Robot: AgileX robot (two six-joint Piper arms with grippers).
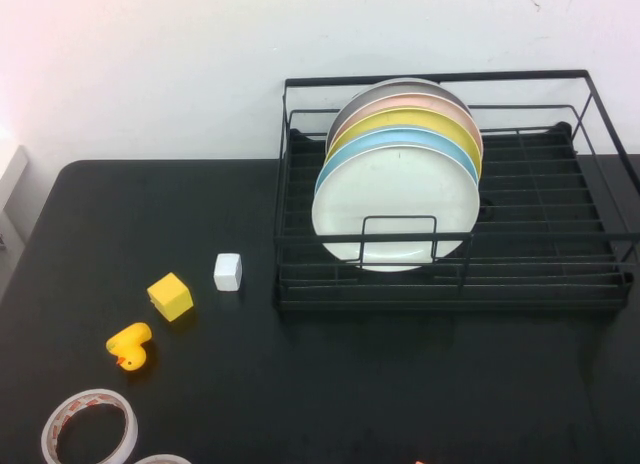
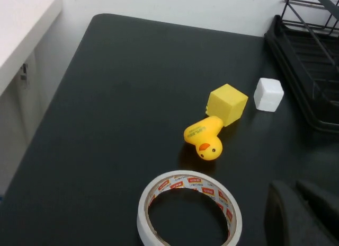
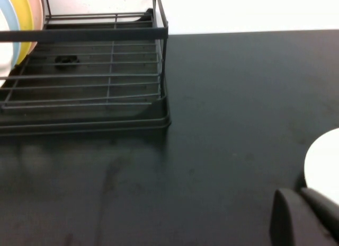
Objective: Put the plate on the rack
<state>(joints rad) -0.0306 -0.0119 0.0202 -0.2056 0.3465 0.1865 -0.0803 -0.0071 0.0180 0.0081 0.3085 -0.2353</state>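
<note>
The white plate (image 1: pixel 395 209) stands upright at the front of a row of plates in the black wire rack (image 1: pixel 450 294), leaning on a light blue plate (image 1: pixel 400 139). A sliver of it shows at the edge of the right wrist view (image 3: pixel 3 58), with the rack (image 3: pixel 106 76) beside it. Neither arm shows in the high view. My left gripper (image 2: pixel 296 203) is shut and empty, raised over the table near a tape roll (image 2: pixel 189 209). My right gripper (image 3: pixel 302 203) is shut and empty over bare table, off the rack's corner.
A yellow plate (image 1: pixel 410 119) and two more stand behind the blue one. A yellow duck (image 1: pixel 130 345), yellow cube (image 1: pixel 170 296), white cube (image 1: pixel 228 272) and the tape roll (image 1: pixel 90 429) lie left of the rack. A white round-edged thing (image 3: pixel 324 164) lies by my right gripper.
</note>
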